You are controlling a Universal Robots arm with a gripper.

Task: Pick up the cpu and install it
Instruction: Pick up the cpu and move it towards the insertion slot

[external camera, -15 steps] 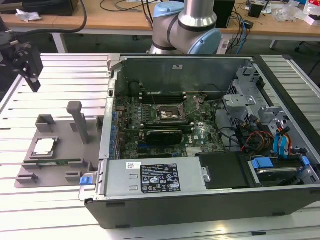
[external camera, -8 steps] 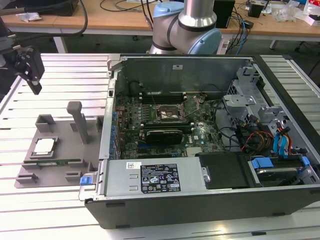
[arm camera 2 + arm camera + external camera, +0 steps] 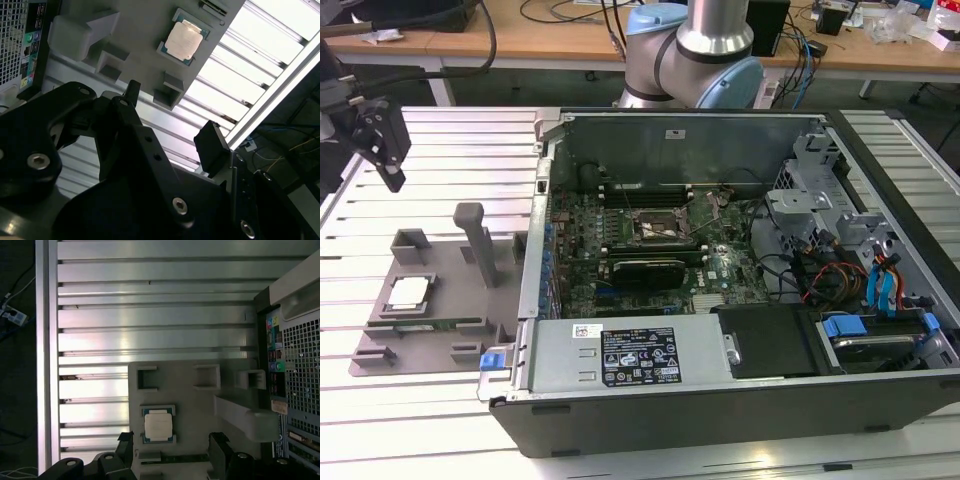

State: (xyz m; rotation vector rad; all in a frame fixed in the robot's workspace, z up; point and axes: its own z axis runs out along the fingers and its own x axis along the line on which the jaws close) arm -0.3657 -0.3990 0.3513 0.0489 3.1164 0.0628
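gripper (image 3: 172, 440) is hanging wide open and empty, raised clear of the cpu (image 3: 158, 425), which is lying flat in a grey fixture tray (image 3: 200, 405) on the exterior view's left of the computer case (image 3: 720, 420). it is likely handling as light, rigid and fragile underneath, suiting a hold on opposite edges.

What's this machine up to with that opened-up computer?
A robot arm's hand hangs open and empty above the table, near a grey holder where the cpu lies untouched. The open computer case sits beside the holder, on the exterior view's right.
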